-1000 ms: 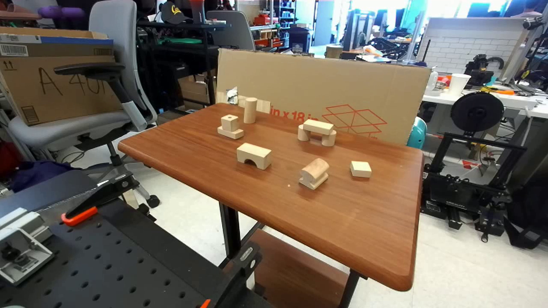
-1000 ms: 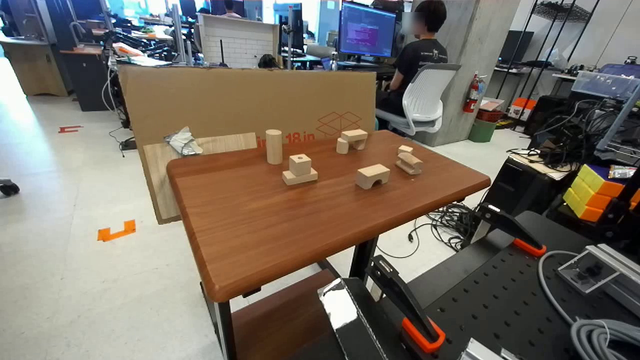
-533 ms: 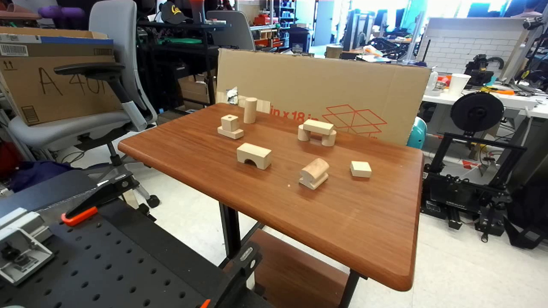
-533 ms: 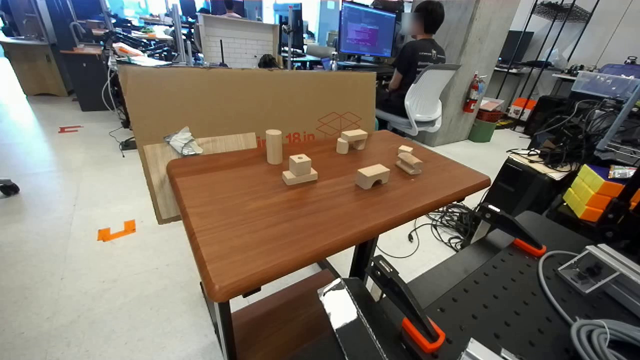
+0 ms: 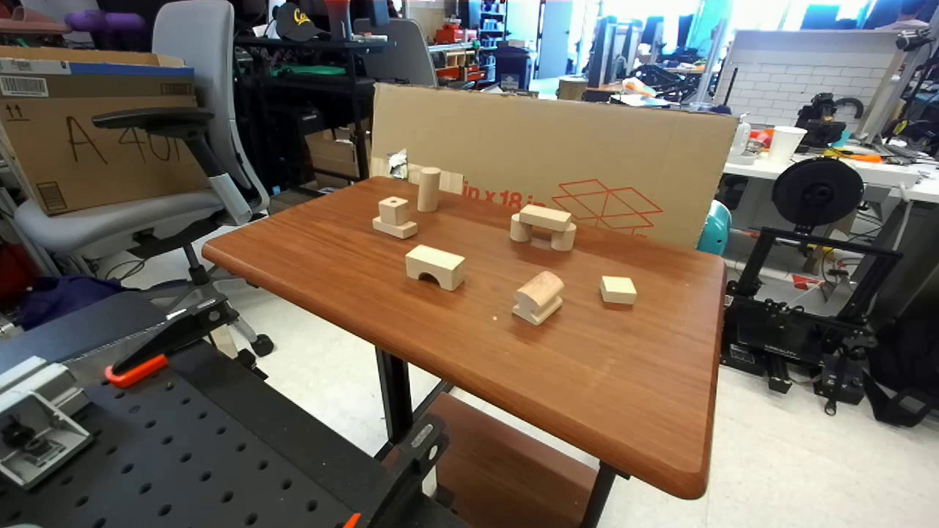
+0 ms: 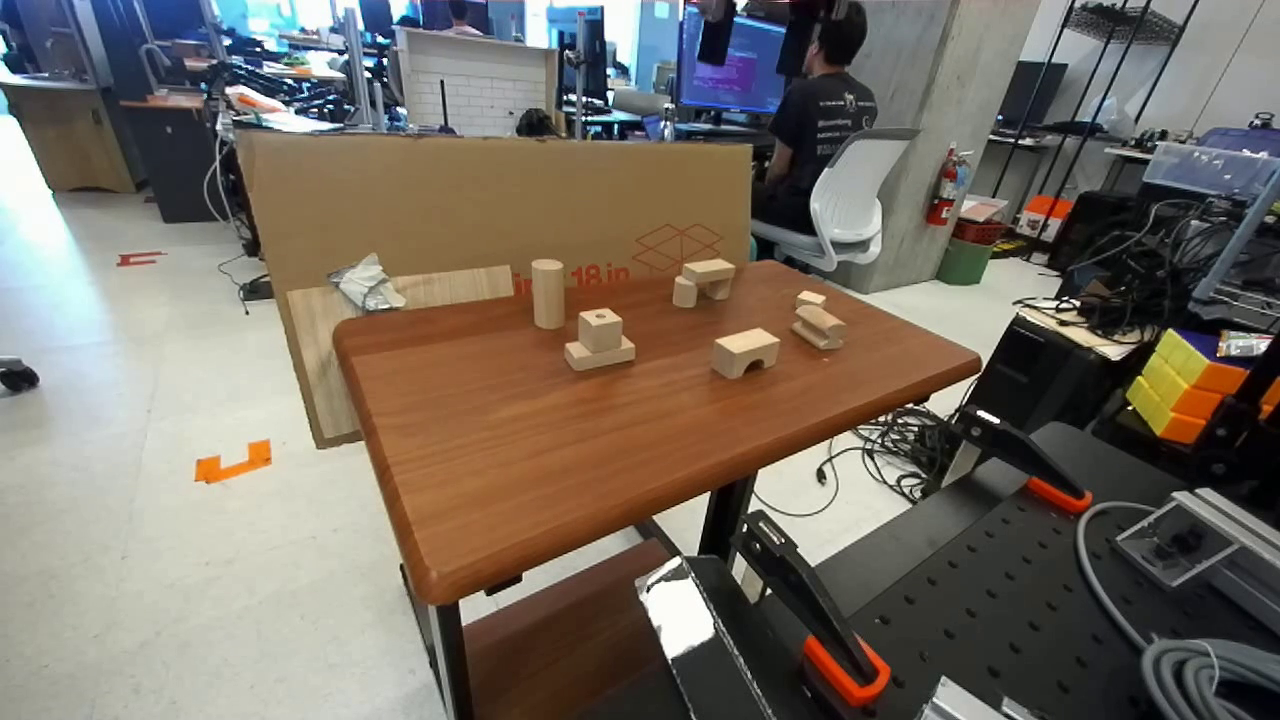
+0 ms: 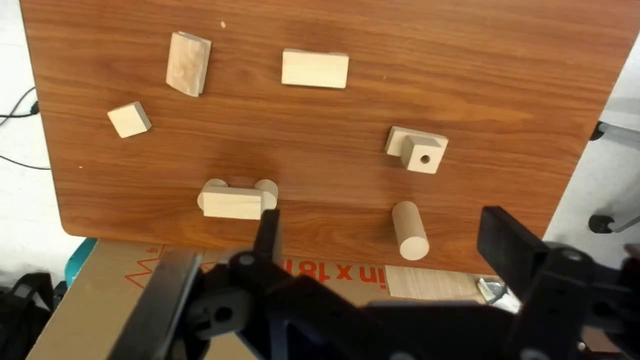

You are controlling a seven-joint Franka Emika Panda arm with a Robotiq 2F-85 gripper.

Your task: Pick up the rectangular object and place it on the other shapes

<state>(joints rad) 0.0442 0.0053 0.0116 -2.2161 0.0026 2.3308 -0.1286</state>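
The rectangular object, a pale oblong bar (image 5: 545,217), lies across two short upright cylinders (image 5: 563,237). The bar also shows in the wrist view (image 7: 231,202). The other shapes are a small cube with a hole (image 5: 394,210) on a flat slab (image 5: 396,229), and a taller upright cylinder (image 5: 429,189) near them. My gripper (image 7: 382,220) is open and empty, high above the table. In the wrist view its jaws stand wide apart, with the tall cylinder seen between them and the bar left of them. Its fingertips hang at the top edge of an exterior view (image 6: 757,42).
An arch block (image 5: 436,266), a grooved rounded block (image 5: 539,298) and a small pale block (image 5: 618,290) lie on the brown table (image 5: 469,323). A cardboard sheet (image 5: 550,147) stands along the far table edge.
My gripper has come down into the top of one exterior view, still open. The blocks have not moved. The seated person in the background has shifted a little.
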